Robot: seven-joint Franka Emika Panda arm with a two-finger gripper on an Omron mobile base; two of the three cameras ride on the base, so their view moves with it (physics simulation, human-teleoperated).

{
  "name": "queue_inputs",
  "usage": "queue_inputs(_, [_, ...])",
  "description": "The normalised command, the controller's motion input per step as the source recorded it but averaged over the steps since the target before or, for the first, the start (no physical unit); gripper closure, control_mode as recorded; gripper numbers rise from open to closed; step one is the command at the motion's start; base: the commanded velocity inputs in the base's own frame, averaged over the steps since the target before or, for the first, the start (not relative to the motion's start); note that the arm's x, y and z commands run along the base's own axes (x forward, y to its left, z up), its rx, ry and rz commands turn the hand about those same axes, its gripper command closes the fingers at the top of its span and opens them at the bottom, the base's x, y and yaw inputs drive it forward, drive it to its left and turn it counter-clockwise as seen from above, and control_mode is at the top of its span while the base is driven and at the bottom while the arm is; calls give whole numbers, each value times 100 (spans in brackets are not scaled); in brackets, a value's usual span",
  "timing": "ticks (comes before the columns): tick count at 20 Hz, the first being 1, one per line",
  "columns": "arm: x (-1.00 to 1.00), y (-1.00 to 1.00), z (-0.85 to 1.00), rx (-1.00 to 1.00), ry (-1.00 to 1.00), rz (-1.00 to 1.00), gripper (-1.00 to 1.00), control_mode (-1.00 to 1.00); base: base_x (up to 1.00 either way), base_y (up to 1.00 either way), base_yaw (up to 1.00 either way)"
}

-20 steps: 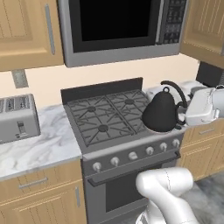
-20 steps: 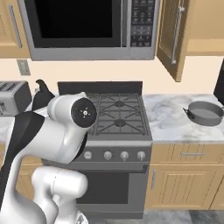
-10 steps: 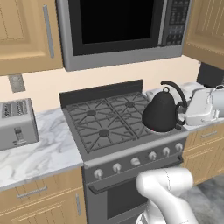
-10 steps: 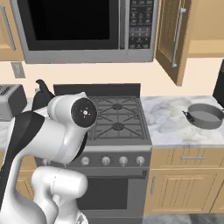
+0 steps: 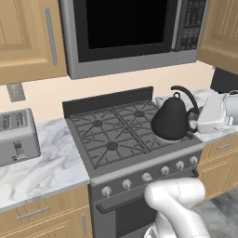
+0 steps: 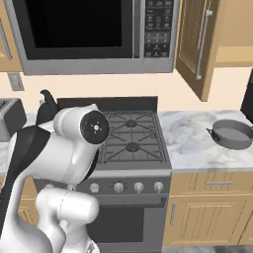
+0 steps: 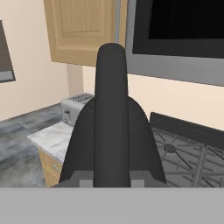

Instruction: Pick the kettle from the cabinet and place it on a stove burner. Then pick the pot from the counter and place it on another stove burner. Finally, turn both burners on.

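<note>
The kettle (image 5: 171, 120) is out of the cabinet (image 6: 197, 44), whose door stands open, and hangs in the air in front of the range (image 5: 125, 139), not yet over any burner. Its base is not touching the grate. The claw (image 5: 193, 122) reaches in from the right and is closed nearly all the way on the kettle's arched loop handle; in the hand view the handle rises straight up in front of the camera, with the black cone of the body spreading behind it.

By this reckoning the first leg of the task is well under way but not finished: the kettle has been fetched and brought to the stove, yet it has not been let go on a burner. The burners are all bare under their grates.

Everything else is still to do. The grey pot (image 6: 232, 134) sits on the marble worktop (image 6: 197, 143) to the right of the range, well apart from the arm, and has yet to be carried to a second burner. The front knobs (image 6: 138, 187) show no sign of being turned, and no flame is visible, so both burners are probably still off.
</note>
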Motion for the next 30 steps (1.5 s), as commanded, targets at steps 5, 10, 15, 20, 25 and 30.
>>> queue_inputs(5, [0,0,0,0,0,0,100,100,44,6,0])
queue_inputs(10, [0,0,0,0,0,0,100,100,46,4,0])
queue_inputs(15, [0,0,0,0,0,0,100,100,39,1,0])
queue_inputs(20, [0,0,0,0,0,0,100,100,36,0,0])
queue_inputs(25, [34,0,0,0,0,0,100,-100,0,0,0])
queue_inputs(30, [31,0,0,0,0,0,100,-100,0,0,0])
